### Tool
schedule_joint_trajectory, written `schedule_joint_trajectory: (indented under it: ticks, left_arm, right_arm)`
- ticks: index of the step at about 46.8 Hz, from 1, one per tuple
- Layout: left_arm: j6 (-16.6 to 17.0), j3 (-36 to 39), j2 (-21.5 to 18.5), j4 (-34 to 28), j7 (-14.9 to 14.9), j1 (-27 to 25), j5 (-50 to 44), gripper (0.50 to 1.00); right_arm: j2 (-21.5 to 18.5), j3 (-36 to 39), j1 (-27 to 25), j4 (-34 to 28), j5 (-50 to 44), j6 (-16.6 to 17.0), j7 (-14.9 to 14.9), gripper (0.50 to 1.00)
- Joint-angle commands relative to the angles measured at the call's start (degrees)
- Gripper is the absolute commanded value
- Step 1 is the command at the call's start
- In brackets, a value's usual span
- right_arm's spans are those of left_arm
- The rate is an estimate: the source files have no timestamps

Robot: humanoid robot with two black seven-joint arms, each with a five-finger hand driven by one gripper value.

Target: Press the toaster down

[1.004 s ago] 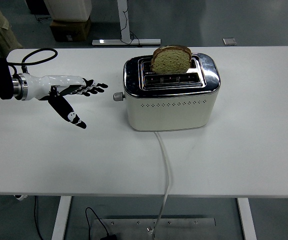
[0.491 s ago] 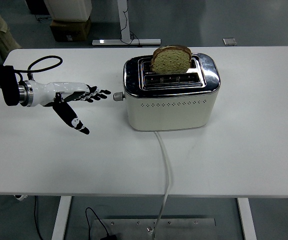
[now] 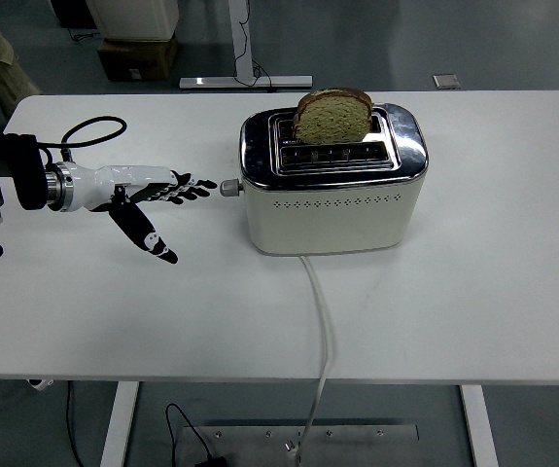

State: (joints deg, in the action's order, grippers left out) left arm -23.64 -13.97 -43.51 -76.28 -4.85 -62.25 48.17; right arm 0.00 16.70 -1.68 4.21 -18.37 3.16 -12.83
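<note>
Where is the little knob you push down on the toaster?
In the head view the lever sticks out of the toaster's left end, near mid-table. The left hand's outstretched fingertips sit just to its left, not quite touching.

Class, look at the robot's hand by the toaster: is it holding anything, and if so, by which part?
Nothing is held. The left hand is open, fingers stretched toward the toaster's lever but just short of it. The bread sits untouched in the toaster.

No readable text, labels or numbers anywhere in view.
The toaster shows small marks near its slots, possibly control symbols, but they are too small to make out.
</note>
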Motion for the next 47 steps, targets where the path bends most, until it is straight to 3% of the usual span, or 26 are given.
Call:
schedule_joint_trajectory:
  ticks: [1,47]
  left_arm:
    - [0.00,-0.01,0.01,-0.01,0.01,-0.16,0.00,1.000]
    - [0.08,-0.09,2.12,1.66,0.01,-0.60,0.00,1.000]
  right_arm:
    - [0.00,0.00,0.10,0.00,0.00,0.00,0.00,0.998]
    - [0.00,0.00,0.01,0.00,0.00,0.00,0.00,0.998]
